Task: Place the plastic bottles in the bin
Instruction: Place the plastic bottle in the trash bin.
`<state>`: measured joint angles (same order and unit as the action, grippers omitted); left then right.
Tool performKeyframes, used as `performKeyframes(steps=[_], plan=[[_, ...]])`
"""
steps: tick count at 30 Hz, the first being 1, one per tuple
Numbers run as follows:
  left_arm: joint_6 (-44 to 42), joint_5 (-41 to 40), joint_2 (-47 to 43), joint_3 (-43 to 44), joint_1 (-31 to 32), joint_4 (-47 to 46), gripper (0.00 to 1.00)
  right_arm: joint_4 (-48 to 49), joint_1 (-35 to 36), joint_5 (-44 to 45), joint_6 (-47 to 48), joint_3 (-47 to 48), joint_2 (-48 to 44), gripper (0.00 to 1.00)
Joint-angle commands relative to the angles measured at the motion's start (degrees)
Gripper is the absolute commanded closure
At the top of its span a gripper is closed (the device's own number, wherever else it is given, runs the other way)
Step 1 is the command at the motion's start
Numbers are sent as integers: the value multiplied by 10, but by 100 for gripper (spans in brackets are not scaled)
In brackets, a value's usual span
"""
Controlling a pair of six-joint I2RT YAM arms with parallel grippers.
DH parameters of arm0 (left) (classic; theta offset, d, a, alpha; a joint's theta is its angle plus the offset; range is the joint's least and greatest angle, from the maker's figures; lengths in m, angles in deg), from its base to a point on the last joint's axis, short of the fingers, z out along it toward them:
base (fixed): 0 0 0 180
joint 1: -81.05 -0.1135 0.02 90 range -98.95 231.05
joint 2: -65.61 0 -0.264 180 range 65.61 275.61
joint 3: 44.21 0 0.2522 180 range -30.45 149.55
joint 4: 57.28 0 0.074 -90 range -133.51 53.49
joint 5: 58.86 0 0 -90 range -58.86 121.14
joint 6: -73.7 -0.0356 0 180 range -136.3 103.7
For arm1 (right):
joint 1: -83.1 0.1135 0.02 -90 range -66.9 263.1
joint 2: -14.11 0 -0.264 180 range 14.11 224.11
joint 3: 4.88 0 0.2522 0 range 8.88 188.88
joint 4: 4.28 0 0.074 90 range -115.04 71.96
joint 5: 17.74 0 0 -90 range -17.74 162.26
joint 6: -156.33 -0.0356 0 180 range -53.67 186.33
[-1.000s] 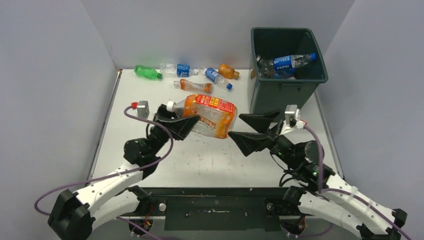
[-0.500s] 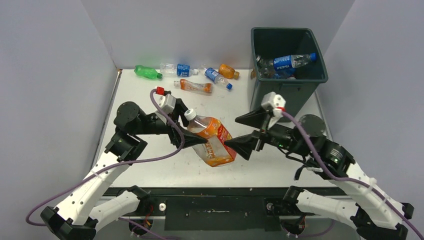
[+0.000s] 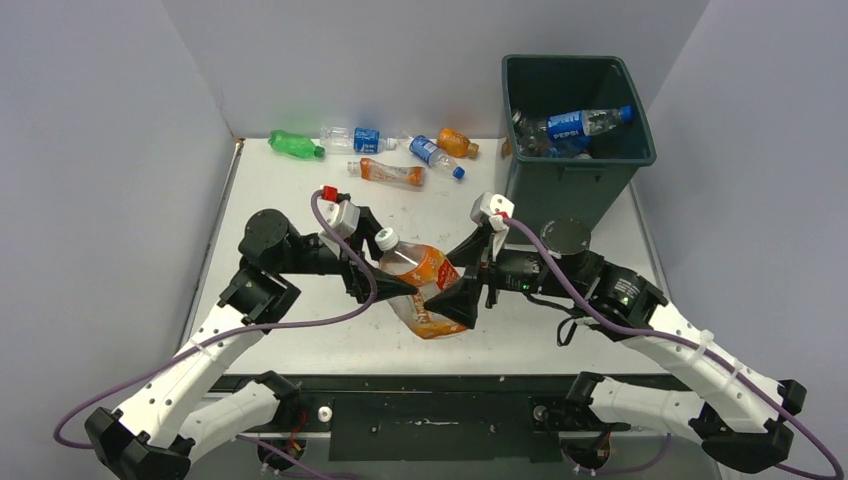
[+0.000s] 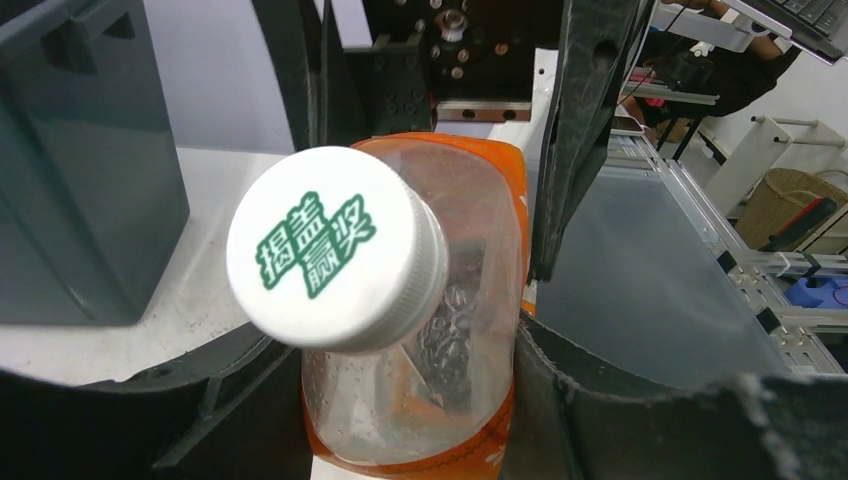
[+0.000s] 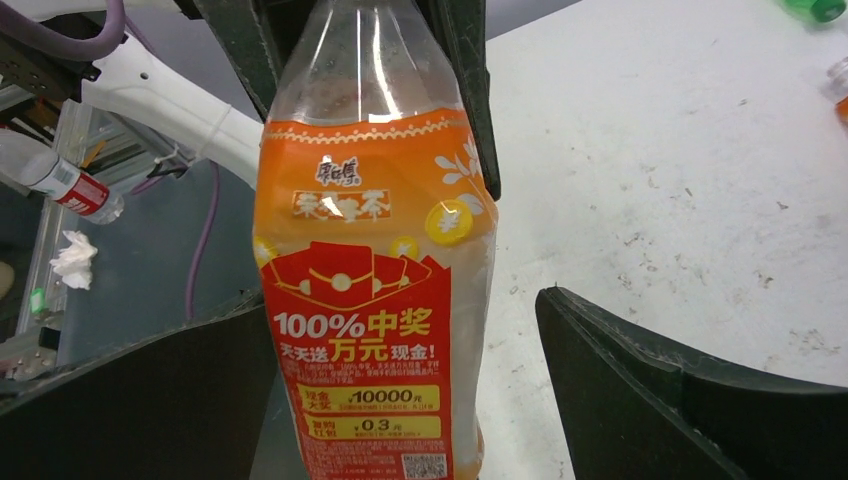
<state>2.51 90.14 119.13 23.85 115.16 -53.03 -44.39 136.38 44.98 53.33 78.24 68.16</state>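
A large clear bottle (image 3: pixel 420 290) with an orange and red label and a white cap (image 4: pixel 335 245) hangs tilted over the table's front middle. My left gripper (image 3: pixel 397 278) is shut on its upper body just below the neck. My right gripper (image 3: pixel 457 278) stands open around the labelled lower body (image 5: pixel 370 300); its right finger (image 5: pixel 650 390) is clear of the bottle. The dark green bin (image 3: pixel 575 150) stands at the back right with a blue-labelled bottle (image 3: pixel 580 122) and others inside. Several plastic bottles lie at the table's back: green (image 3: pixel 293 145), clear with blue label (image 3: pixel 352 138), orange-labelled (image 3: pixel 390 172), blue (image 3: pixel 435 155), orange (image 3: pixel 455 142).
Grey walls close in the white table (image 3: pixel 300 200) on the left, back and right. The bin's wall (image 4: pixel 80 150) fills the left of the left wrist view. Both arms meet over the table's front centre, their cables looping near the grippers.
My left arm has swung the big bottle down and toward the front, cap now pointing back-left. My right gripper has moved left around its lower body and opened a little wider.
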Motion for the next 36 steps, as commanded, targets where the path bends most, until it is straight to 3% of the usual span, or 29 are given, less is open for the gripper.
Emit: performKeyframes(steps=[1,4,6,10,14,20,25,29,33,36], plan=[[4,7,-18,6,8,-65,83,21,-4,-11,-12,-11,33,2],[10,8,-20,3,9,-71,81,25,-3,-12,-15,-15,43,19],[9,8,-24,-3,9,-75,75,30,-3,-15,-15,-17,40,29],[0,-9,-44,-24,10,-88,35,34,-4,-12,-11,-11,33,46],[-7,-32,-66,-48,10,-110,2,35,-4,1,-9,-6,26,51],[-32,-114,-106,-75,9,-104,4,90,-4,90,-2,-31,-35,57],[-89,-267,-181,-128,9,-129,4,258,-4,212,7,-137,-177,57],[-111,-362,-210,-163,8,-141,4,345,-5,304,27,-201,-229,57],[-96,-370,-202,-190,9,-154,4,380,-4,310,35,-225,-232,58],[-83,-365,-191,-207,10,-171,4,417,-4,379,44,-246,-245,61]])
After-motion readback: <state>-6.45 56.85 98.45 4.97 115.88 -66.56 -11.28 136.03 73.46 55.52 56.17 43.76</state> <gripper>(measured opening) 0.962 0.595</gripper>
